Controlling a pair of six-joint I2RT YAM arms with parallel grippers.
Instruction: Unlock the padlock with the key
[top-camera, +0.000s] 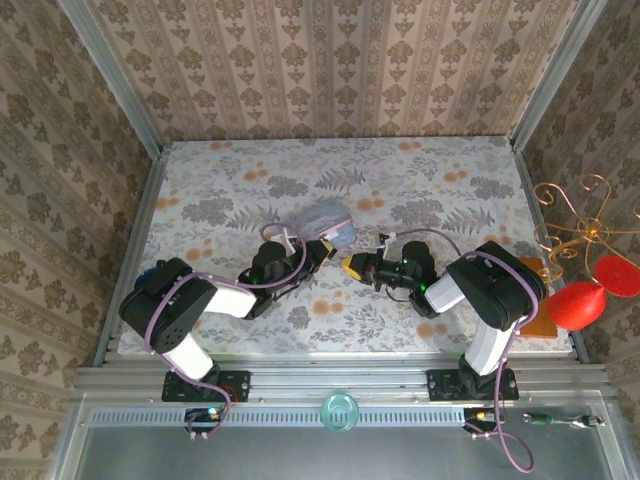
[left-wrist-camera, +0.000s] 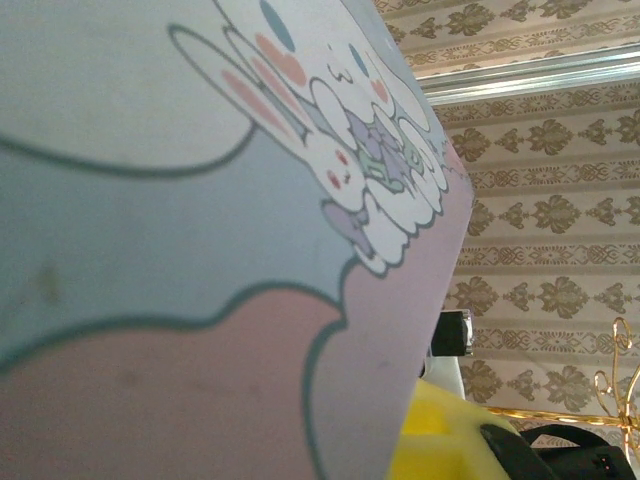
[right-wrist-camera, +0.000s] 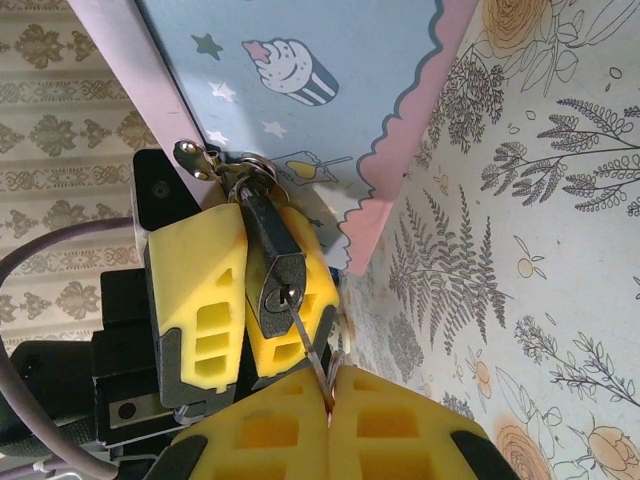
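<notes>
- Padlock (right-wrist-camera: 272, 265) hangs by its silvery shackle from a metal pull on the edge of the blue and pink pouch (right-wrist-camera: 330, 60). Its dark body points down, with the keyhole facing the right wrist camera.
- The left gripper (right-wrist-camera: 250, 292) has its yellow jaws drawn in to a narrow gap and clamped on the padlock's body, one pad on each side.
- The right gripper (right-wrist-camera: 330, 400) has its jaws pressed together, pinching the bow end of the key (right-wrist-camera: 308, 340).
- The thin key shaft runs up from those jaws, and its tip sits in the keyhole.
- From above, both grippers meet tip to tip near the middle of the floral desk (top-camera: 430, 180), just in front of the pouch.
</notes>
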